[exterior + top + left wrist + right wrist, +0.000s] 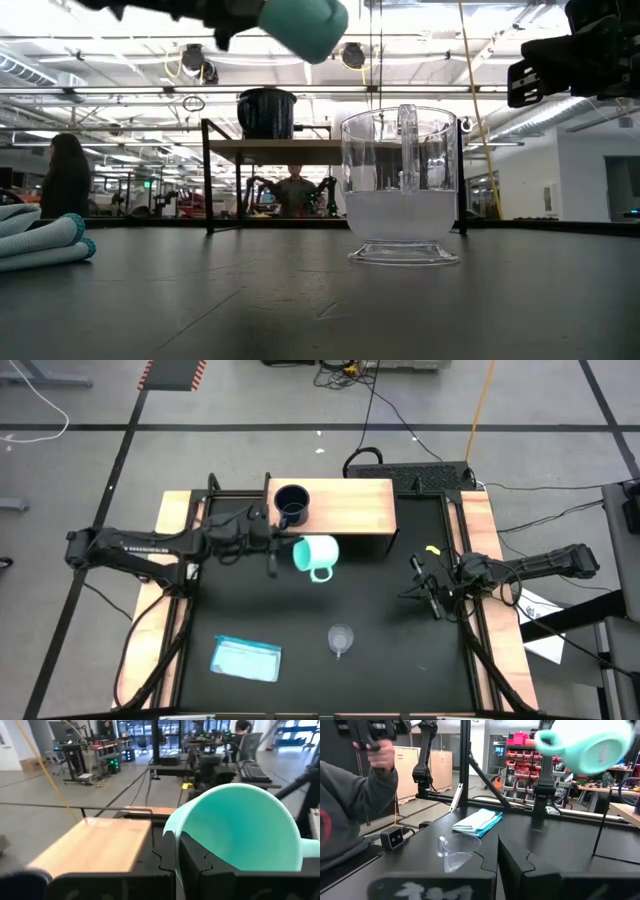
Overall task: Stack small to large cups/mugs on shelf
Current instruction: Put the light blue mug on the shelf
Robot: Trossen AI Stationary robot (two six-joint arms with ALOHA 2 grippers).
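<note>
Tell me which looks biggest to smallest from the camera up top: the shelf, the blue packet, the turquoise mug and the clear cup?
1. The shelf
2. The light-blue packet
3. The turquoise mug, held above the table, nearer the camera, so it may look oversized
4. The clear cup

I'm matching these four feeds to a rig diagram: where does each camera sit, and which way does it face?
High: overhead, straight down; both arms, left gripper shut on the turquoise mug, right gripper shut, idle.
Low: table height, level across; clear cup near, shelf behind.
Left wrist: on the left arm, toward the shelf; own fingers, held mug.
Right wrist: on the right arm, across the table; own fingers.
Shared: all four show the turquoise mug.
</note>
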